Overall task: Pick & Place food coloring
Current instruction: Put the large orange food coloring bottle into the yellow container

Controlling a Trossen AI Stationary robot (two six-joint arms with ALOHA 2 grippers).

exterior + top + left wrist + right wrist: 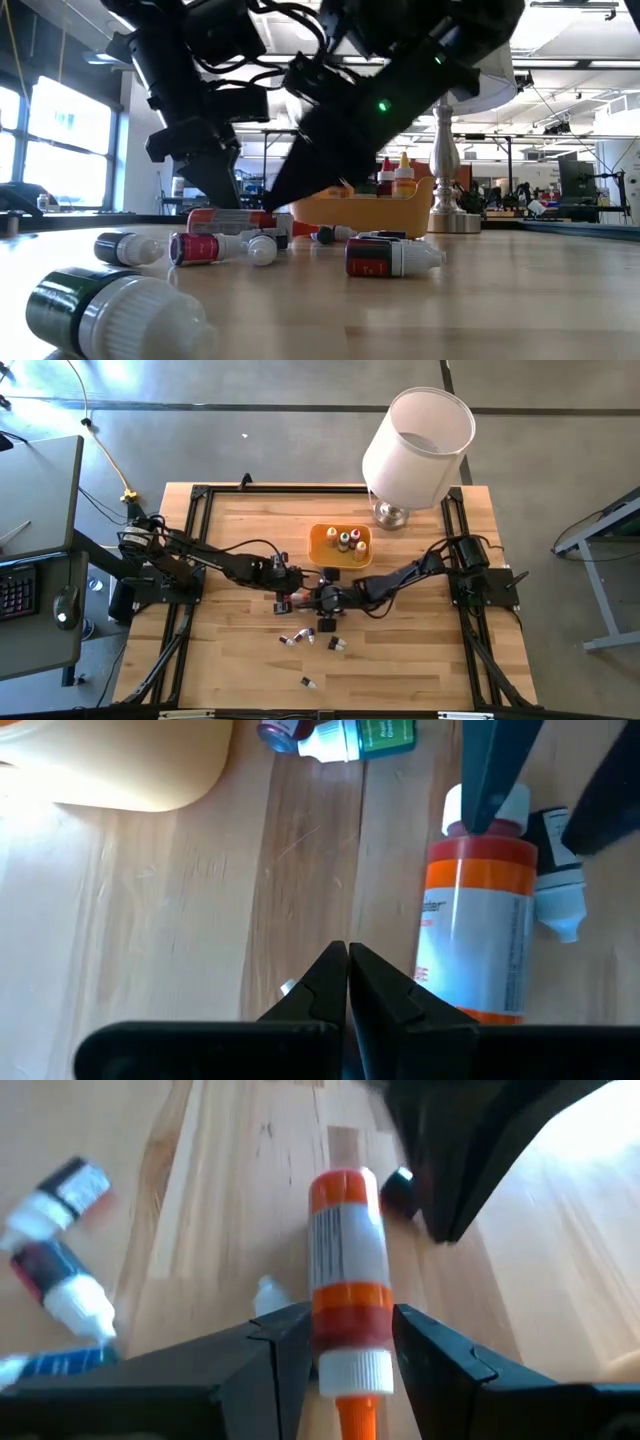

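Right claw poised over the orange-labelled bottle lying on the table, probably for lifting trayward; left claw pinched together alongside.

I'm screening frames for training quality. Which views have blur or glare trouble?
Low view: nearest green bottle is out of focus, arms backlit dark against bright windows. Right wrist view: glare washes out the corner beside the orange bottle. High view: even light.

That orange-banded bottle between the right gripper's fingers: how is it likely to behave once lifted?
The orange-banded bottle lies flat on the table; being round, it would probably roll if nudged. The right gripper hovers over it near the cap end, so the long body may droop or pivot. Its glossy label looks somewhat slippery.
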